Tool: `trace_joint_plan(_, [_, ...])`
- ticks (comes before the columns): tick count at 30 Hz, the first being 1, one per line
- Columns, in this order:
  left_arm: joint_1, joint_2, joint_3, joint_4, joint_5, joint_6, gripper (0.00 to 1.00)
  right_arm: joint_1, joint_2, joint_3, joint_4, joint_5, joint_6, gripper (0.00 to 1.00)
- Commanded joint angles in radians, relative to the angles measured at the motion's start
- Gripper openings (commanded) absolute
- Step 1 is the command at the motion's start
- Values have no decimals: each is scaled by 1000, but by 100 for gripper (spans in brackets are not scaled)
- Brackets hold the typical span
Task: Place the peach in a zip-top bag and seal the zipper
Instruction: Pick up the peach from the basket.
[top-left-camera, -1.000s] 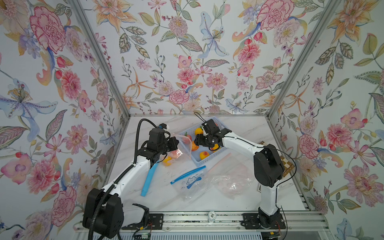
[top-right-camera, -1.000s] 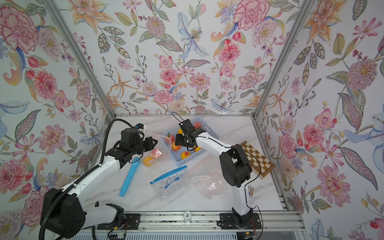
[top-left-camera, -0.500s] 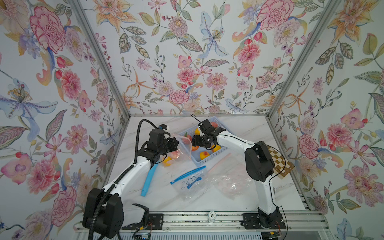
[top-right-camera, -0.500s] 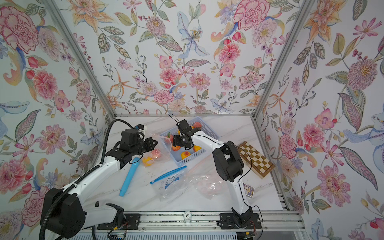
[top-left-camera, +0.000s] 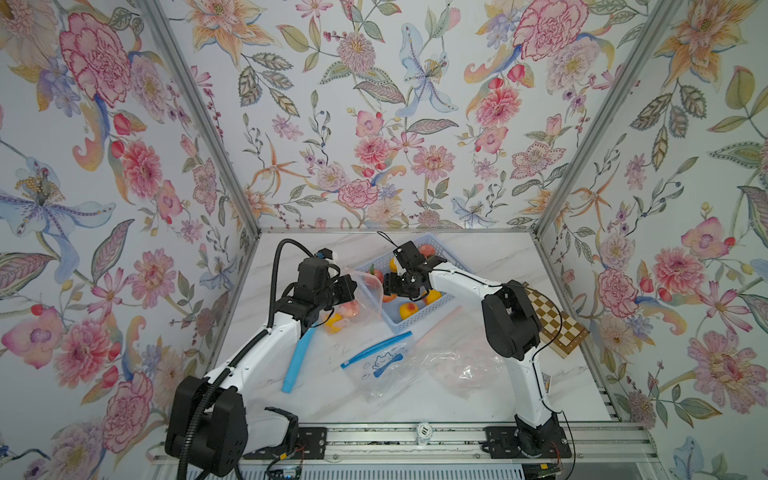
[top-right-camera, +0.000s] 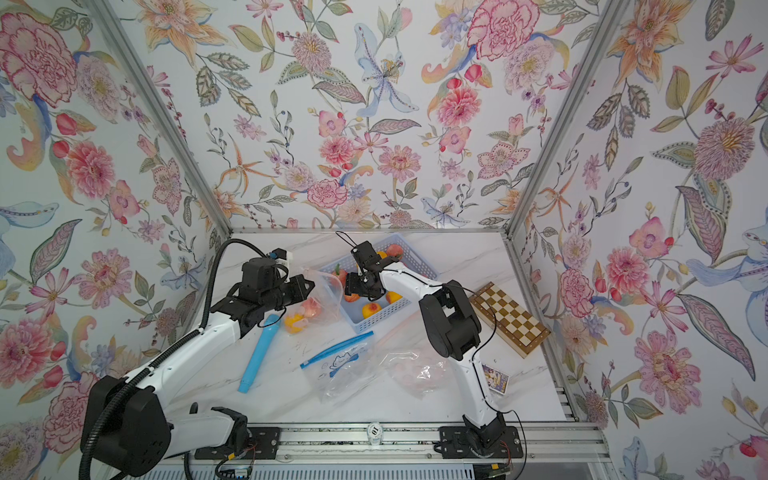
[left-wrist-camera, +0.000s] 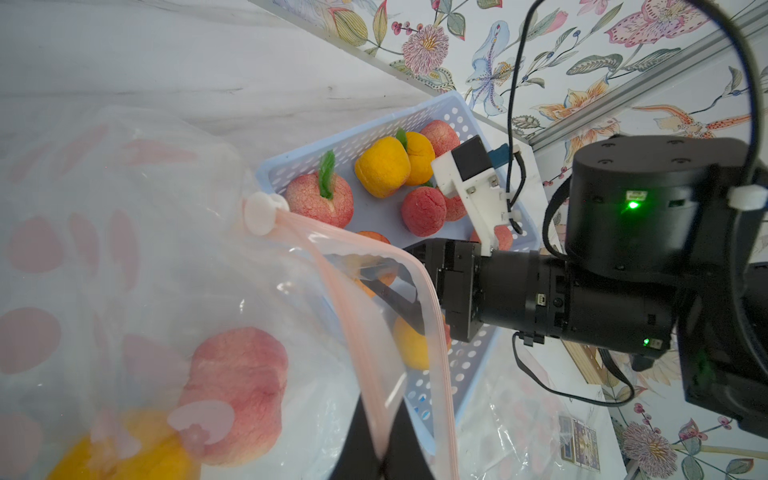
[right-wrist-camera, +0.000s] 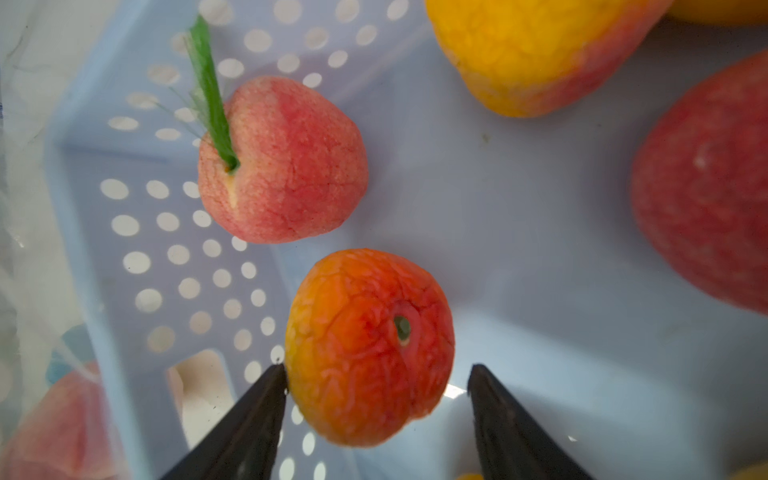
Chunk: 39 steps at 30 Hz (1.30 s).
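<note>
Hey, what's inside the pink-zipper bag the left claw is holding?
Through the clear bag pinched by the left claw, a pink peach and a yellow-orange fruit show. Whatever lies beneath them is covered.

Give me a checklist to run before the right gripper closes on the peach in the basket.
1. Right gripper open: ok, jaws flank the peach.
2. Peach centred: not ok; one finger is at its skin, with a gap at the other.
3. Neighbours apart: ok; the leafed peach is not touching it.
4. Left gripper shut on the bag rim: ok.
5. Bag mouth open beside the basket: ok.
6. Room in bag: cannot tell; a pink fruit and a yellow fruit lie inside.
</note>
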<state>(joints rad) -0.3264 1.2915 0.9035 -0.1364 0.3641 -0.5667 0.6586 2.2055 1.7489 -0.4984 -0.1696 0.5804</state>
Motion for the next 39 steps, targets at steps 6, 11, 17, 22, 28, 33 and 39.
trace_joint_plan(6, [10,2,-18,6,22,-5,0,-6,25,25,-22,-4,-13,62])
trace_joint_plan(11, [9,6,-18,6,23,-4,0,-6,13,19,-22,5,-22,53])
trace_joint_plan(17, [10,12,-15,6,31,-3,0,1,-19,8,-21,42,-41,47])
trace_joint_plan(22, [9,14,-17,9,30,-4,0,13,-64,-26,8,76,-51,44])
trace_joint_plan(28, [10,15,-17,11,31,-5,0,23,-126,-80,46,109,-53,44])
trace_joint_plan(33, [10,17,-17,12,35,-6,0,33,-194,-128,89,121,-54,43])
trace_joint_plan(39, [11,20,-16,17,35,-9,0,54,-283,-187,149,131,-66,43])
